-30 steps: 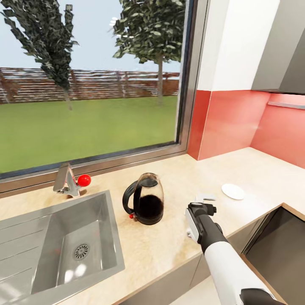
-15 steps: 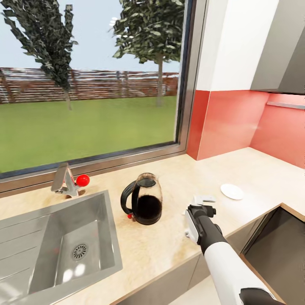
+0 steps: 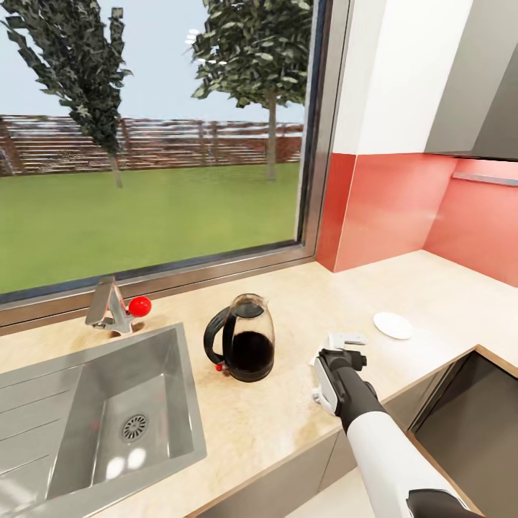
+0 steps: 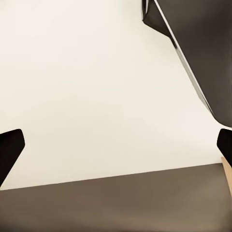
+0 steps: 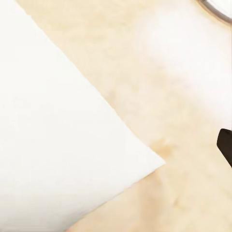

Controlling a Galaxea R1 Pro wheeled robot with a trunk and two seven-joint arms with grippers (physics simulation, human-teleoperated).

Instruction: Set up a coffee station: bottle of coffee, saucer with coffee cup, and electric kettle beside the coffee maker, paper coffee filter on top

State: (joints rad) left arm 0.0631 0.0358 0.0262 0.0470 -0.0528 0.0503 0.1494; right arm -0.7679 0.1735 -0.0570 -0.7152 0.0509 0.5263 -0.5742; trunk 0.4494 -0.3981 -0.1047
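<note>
Since a second ago our right gripper [image 3: 345, 350] has crept closer to the paper coffee filter [image 3: 346, 338], lying on the kitchen countertop [image 3: 288, 417] between the electric kettle [image 3: 243, 338] and the saucer [image 3: 393, 325], so pickup looks near, though we cannot tell its opening.

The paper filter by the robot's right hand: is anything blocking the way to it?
Nothing visible does. The right gripper hangs just short of the paper filter over bare countertop; the kettle and saucer stand off to either side.
</note>
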